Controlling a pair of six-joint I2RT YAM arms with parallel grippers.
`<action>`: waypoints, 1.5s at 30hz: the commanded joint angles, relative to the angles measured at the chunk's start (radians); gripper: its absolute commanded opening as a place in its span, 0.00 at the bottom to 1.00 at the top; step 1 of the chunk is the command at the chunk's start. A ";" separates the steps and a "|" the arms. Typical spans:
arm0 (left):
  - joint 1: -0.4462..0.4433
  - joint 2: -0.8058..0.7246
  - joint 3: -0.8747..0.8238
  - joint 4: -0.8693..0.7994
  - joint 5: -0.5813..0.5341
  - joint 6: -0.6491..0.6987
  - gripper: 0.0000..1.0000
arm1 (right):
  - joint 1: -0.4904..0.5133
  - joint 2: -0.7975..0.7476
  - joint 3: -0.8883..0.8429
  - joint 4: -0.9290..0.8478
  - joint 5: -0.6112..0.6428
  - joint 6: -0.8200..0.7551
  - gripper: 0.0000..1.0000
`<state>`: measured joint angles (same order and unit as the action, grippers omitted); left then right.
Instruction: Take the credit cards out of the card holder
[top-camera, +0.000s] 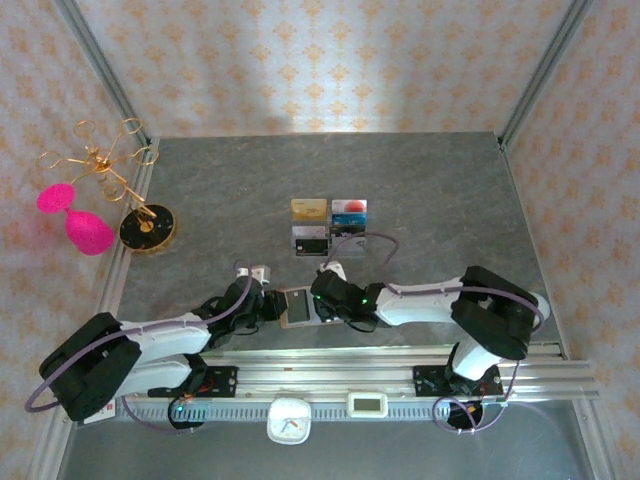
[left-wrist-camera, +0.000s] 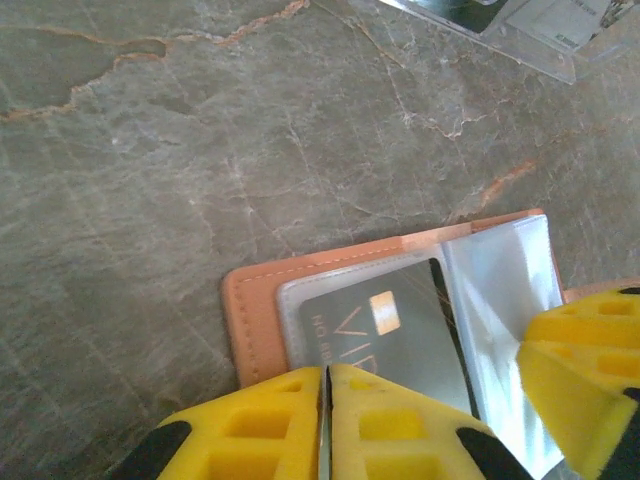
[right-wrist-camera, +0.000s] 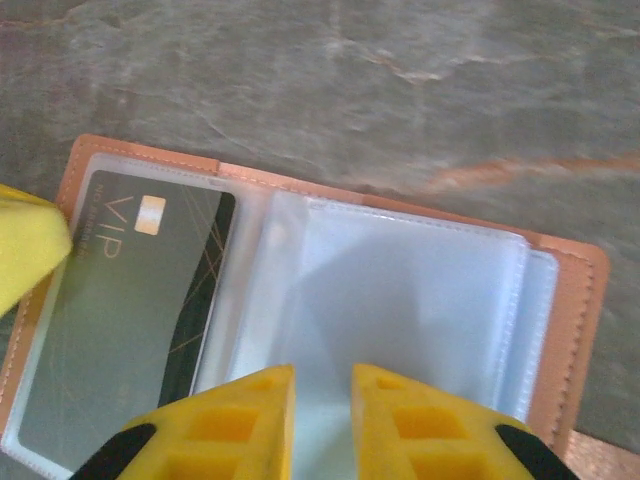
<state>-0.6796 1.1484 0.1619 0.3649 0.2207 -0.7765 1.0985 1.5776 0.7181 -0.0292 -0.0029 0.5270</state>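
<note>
The pinkish-tan card holder (top-camera: 297, 305) lies open on the grey table near the front edge, between my two grippers. In the left wrist view its leather cover (left-wrist-camera: 258, 312) shows, with a dark grey VIP credit card (left-wrist-camera: 392, 335) still inside a clear sleeve. My left gripper (left-wrist-camera: 327, 382) is shut, its yellow tips together over the near edge of that card's sleeve. My right gripper (right-wrist-camera: 322, 388) is open by a narrow gap, hovering over the empty bluish clear sleeves (right-wrist-camera: 405, 300). The same VIP card (right-wrist-camera: 125, 310) sits on the left page. The left gripper's finger (right-wrist-camera: 25, 250) shows at that page's edge.
A clear acrylic stand (top-camera: 328, 226) at mid-table holds several cards: gold, blue-and-red, black, grey. A gold jewellery tree (top-camera: 105, 165) on a black base (top-camera: 147, 228) with pink pieces (top-camera: 82, 222) stands at the left edge. A white timer (top-camera: 290, 420) sits on the front rail.
</note>
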 joint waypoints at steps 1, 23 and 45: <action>0.011 -0.040 0.011 0.009 0.033 0.011 0.13 | -0.005 -0.062 -0.022 -0.046 0.073 0.045 0.24; -0.061 -0.040 0.070 0.020 0.036 0.042 0.00 | -0.092 0.018 0.066 0.084 -0.308 0.039 0.21; -0.070 0.072 0.034 0.009 -0.012 0.039 0.00 | -0.104 0.058 0.016 0.109 -0.286 0.089 0.19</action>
<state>-0.7448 1.2198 0.2153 0.3771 0.2276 -0.7506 1.0012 1.6173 0.7540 0.0547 -0.3042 0.5983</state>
